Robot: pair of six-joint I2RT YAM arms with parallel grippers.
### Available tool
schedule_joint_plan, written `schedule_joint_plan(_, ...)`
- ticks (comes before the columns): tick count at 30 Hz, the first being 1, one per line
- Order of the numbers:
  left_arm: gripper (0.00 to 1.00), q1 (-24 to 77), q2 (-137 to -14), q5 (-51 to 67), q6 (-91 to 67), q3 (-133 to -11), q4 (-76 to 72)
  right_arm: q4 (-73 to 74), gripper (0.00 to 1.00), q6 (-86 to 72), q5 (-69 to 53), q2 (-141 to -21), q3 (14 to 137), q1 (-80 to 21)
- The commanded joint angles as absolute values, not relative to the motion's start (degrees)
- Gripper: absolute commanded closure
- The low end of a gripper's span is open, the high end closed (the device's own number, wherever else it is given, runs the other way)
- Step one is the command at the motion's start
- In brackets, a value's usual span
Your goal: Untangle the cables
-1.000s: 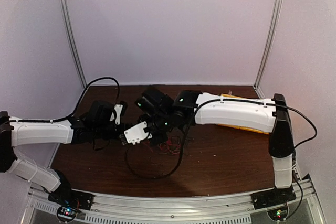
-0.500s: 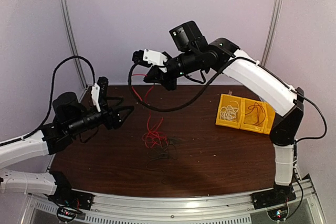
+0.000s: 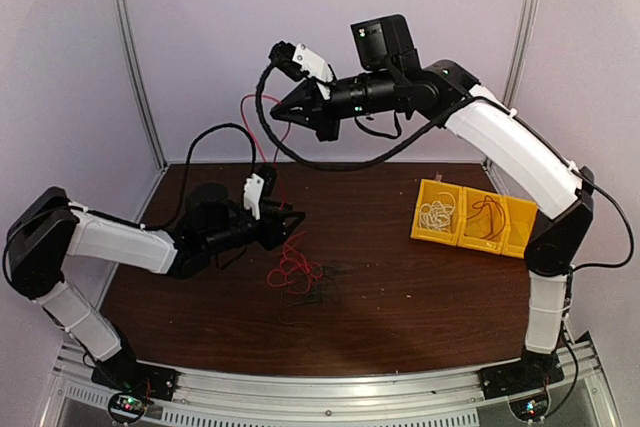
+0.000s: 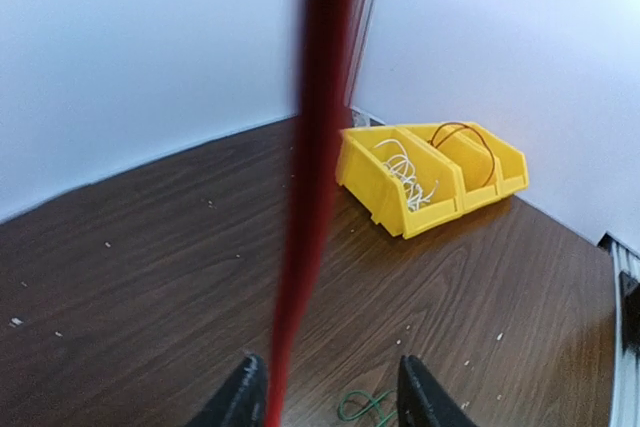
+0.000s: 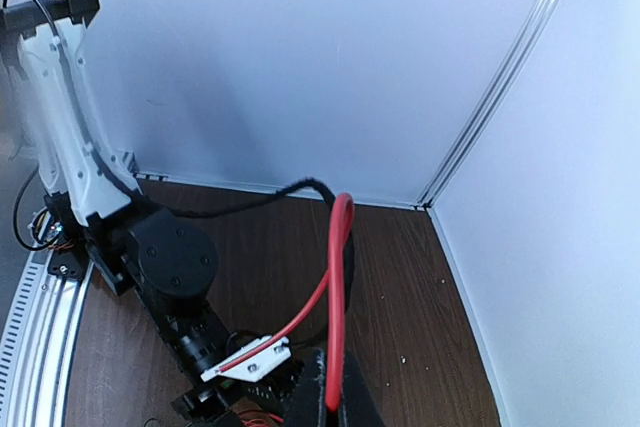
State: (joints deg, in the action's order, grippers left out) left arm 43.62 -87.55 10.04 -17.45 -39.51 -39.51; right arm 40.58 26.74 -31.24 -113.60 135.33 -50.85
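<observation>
Tangle of thin red cable (image 3: 292, 269) on dark woodgrain table (image 3: 420, 307), one strand held high by clenched right gripper (image 3: 280, 112), left gripper (image 3: 297, 218) parted around it, yellow plastic bins (image 3: 515, 235) nearby.

**Right arm hoists the red cable; left arm moves in**

A second ago the right tool (image 3: 281, 112) was low in the tangle on the bench (image 3: 420, 297). Now it is high against the back wall, clamped on the red cable (image 3: 291, 268), which trails up from the heap. The left tool (image 3: 287, 220) has swung inward and straddles that strand. The yellow bins (image 3: 437, 238) have come into clearer view.
</observation>
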Motion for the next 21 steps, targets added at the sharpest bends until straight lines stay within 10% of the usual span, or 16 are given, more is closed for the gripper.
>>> schedule_joint_plan(1,0.61,44.16,-96.24,11.71,-19.25,-40.61,-53.69,37.74,1.00,24.73,-31.31,-109.80,138.21,-49.55)
schedule_joint_plan(21,0.69,44.07,-111.07,1.03,-24.17,-41.89,-45.17,35.89,1.00,17.34,-41.16,-104.08,153.00,-28.92)
